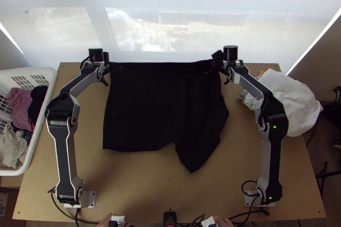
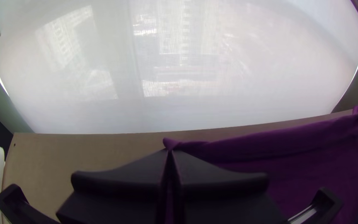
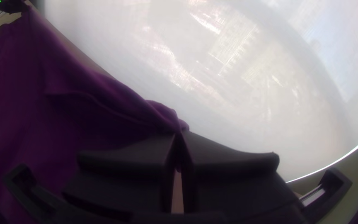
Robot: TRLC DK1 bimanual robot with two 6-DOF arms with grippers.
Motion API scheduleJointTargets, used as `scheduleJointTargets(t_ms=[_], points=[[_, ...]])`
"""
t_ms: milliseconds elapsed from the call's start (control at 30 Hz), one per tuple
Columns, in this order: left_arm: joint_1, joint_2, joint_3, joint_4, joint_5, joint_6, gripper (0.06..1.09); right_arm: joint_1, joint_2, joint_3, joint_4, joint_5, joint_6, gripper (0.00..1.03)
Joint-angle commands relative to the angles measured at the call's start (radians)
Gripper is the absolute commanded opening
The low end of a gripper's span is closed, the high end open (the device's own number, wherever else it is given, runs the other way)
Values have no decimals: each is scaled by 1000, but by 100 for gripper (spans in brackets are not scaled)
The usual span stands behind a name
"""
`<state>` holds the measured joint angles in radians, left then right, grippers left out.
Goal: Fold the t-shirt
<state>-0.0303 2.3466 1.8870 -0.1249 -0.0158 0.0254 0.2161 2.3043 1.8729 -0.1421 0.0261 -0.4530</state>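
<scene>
The black t-shirt [image 1: 157, 103] hangs or lies stretched between both grippers, its top edge nearly straight and one lower corner trailing toward the near edge. At its far left corner is my left gripper [image 1: 111, 66]; at the far right corner, my right gripper [image 1: 215, 67]. In the left wrist view the left gripper [image 2: 170, 152] is shut on a corner of the shirt [image 2: 311, 153], which looks purple there. The right gripper [image 3: 180, 135] pinches a bunched bit of the shirt [image 3: 83, 95] between its fingertips in the right wrist view.
A white basket [image 1: 44, 112] with clothes stands at the table's left. White cloth [image 1: 290, 99] lies in a heap at the right edge, beside the right arm. Bare wood [image 1: 140, 184] shows between the shirt and the near edge. A pale screen rises behind the table.
</scene>
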Motion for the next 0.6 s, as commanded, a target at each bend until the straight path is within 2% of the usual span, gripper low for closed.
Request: scheduleJointTargets(t_ms=[0, 267, 567], points=[[-10, 17, 12, 2, -3, 2, 9, 0, 55, 58, -17, 3, -3, 3], [-19, -36, -23, 102, -38, -24, 9, -3, 14, 55, -22, 5, 34, 3], [-53, -145, -55, -10, -35, -116, 9, 12, -46, 37, -22, 5, 70, 3]])
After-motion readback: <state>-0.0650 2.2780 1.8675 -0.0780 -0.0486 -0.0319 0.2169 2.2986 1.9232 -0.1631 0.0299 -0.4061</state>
